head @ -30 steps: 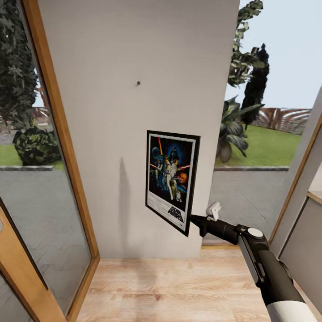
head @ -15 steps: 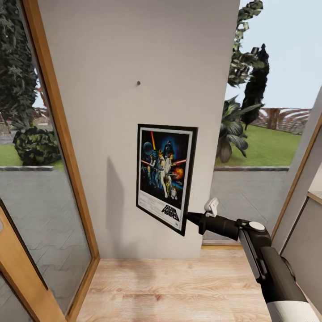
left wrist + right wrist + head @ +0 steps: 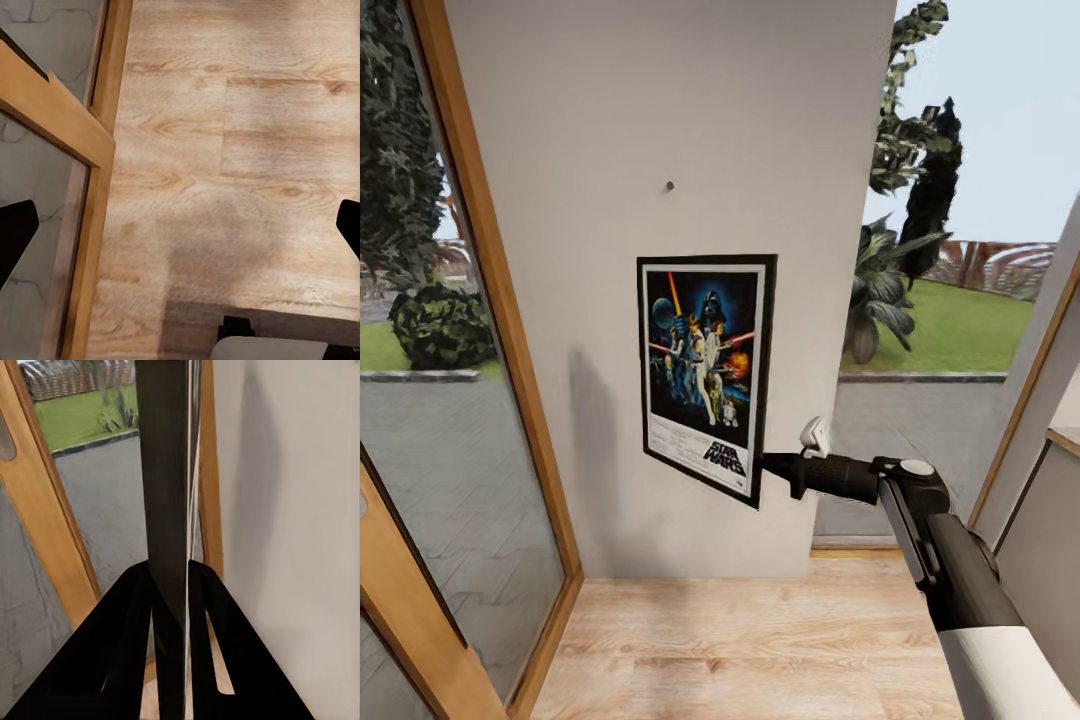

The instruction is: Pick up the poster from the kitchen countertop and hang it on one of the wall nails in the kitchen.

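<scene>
The Star Wars poster stands upright in front of the pale grey wall panel, slightly tilted, its black frame and white border facing me. My right gripper is shut on its lower right edge, the arm reaching in from the right. In the right wrist view the poster shows edge-on as a dark strip clamped between the two black fingers. The wall nail is a small dark stub on the wall, above the poster's top edge and a little left of its middle. My left gripper points down at the wooden floor, open and empty.
A wooden-framed glass door stands left of the wall panel. Another wooden frame runs along the right, with a window on the garden between it and the wall. Light wooden floor lies below.
My right arm has carried the poster up and to the left along the wall, bringing its top edge closer to the nail. The poster now faces me more squarely.
</scene>
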### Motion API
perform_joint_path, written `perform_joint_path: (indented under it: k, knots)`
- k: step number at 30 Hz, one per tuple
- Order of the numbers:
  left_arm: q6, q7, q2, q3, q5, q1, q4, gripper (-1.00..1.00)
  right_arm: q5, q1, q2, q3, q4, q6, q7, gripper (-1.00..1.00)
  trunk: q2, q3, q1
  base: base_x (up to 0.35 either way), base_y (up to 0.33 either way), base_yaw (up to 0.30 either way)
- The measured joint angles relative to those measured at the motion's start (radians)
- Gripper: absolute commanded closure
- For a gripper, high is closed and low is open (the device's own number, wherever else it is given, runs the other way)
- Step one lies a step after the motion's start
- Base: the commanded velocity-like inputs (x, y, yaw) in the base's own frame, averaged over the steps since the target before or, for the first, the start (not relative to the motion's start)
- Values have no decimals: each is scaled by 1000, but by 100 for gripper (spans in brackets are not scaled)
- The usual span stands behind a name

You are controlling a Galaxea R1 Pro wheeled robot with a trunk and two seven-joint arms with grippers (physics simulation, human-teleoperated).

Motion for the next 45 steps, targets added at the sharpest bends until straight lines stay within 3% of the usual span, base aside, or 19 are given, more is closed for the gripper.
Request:
perform_joint_path:
  k: [6,13,18,21,22,26,36,41,45]
  knots:
    - [0,0,0,0,0,0,0,-100,0,-71,9,31,0,18,19,100,0,0,0,0,0,0]
    - [0,-1,0,0,0,0,0,-100,-1,-153,23,41,1,127,86,100,0,0,0,0,0,0]
    - [0,-1,0,0,0,0,0,-100,-1,-217,24,42,5,154,118,100,0,0,0,0,0,0]
    - [0,-1,0,1,0,0,0,-100,-1,-273,25,43,18,169,190,100,0,0,0,0,0,0]
    - [0,-1,1,1,0,0,0,-100,-1,-318,25,43,29,225,235,100,0,0,0,0,0,0]
    - [0,-1,0,1,0,0,0,-100,-2,-371,29,43,35,267,279,100,0,0,0,0,0,0]
    - [0,-1,1,1,0,0,0,-100,1,-393,31,43,45,274,324,100,0,0,0,0,0,0]
    - [0,-1,0,1,0,0,0,-100,-1,-421,30,42,126,273,357,100,0,0,0,0,0,0]
    - [0,-1,1,1,0,0,0,-100,-2,-424,30,40,137,271,369,100,0,0,0,0,0,0]
